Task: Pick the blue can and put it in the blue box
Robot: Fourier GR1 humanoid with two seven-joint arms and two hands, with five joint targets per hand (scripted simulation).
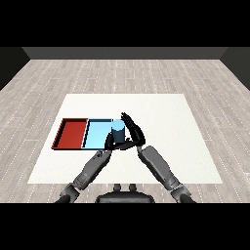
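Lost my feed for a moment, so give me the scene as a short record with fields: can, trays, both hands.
can: blue can, upright, at the right edge of the light blue tray
can held by: right hand, curled round it from the right
left hand: left hand, below the can, fingers hard to read
trays: red tray left of the light blue tray, side by side
surface: white table
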